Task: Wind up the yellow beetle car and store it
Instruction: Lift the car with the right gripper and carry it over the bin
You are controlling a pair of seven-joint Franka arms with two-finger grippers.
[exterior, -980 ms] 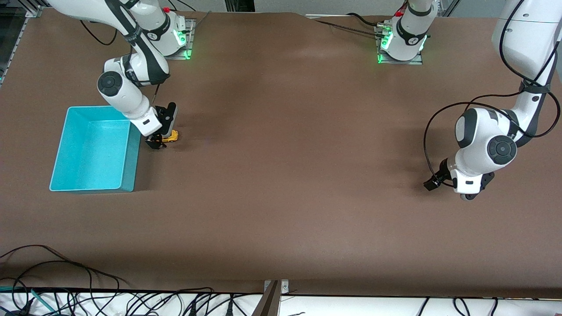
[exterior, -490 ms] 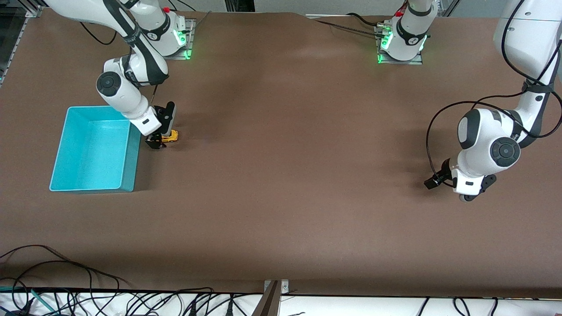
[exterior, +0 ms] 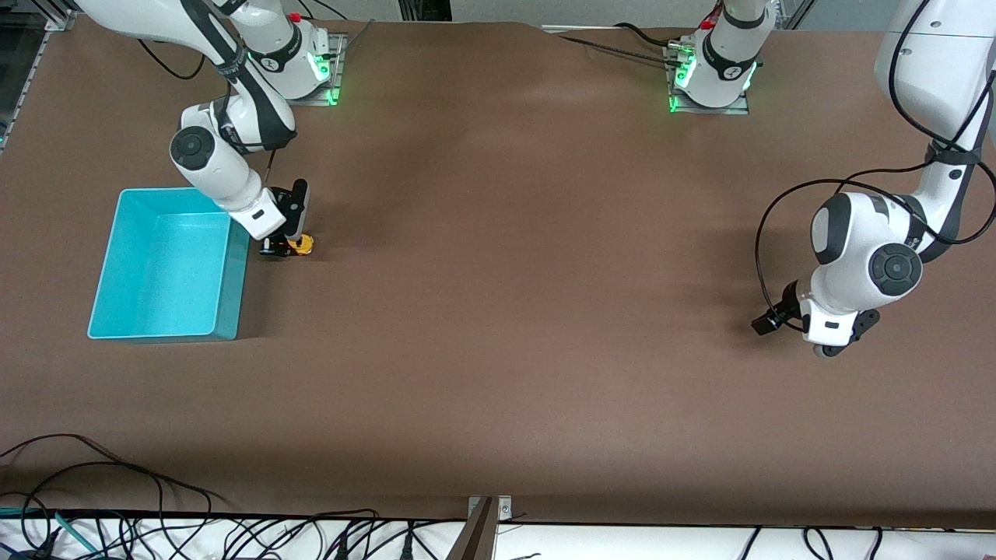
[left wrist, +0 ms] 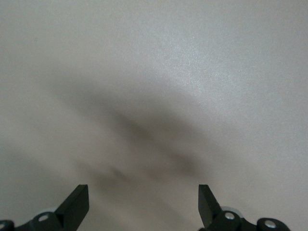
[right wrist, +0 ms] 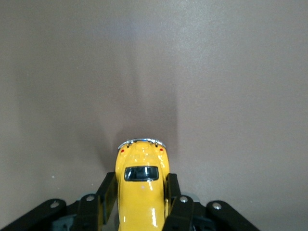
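The yellow beetle car (exterior: 298, 246) is down at the brown table, right beside the turquoise bin (exterior: 124, 264), off the bin's corner that lies farthest from the front camera. My right gripper (exterior: 282, 247) is shut on the car's sides. In the right wrist view the yellow beetle car (right wrist: 142, 185) sits between the two black fingers (right wrist: 107, 192), its dark window up, with the right gripper (right wrist: 141, 192) closed around it. My left gripper (exterior: 832, 342) waits open and empty low over the left arm's end of the table. In the left wrist view the left gripper (left wrist: 143, 204) shows only bare table between its fingertips.
The turquoise bin holds nothing visible. Cables (exterior: 117, 498) run along the table edge nearest the front camera. The arm bases (exterior: 708, 70) stand at the edge farthest from that camera. Brown table (exterior: 529, 272) stretches between the two arms.
My right gripper has shifted the car slightly toward the bin and turned it a little. The left arm drifted slightly toward its end of the table, then held still.
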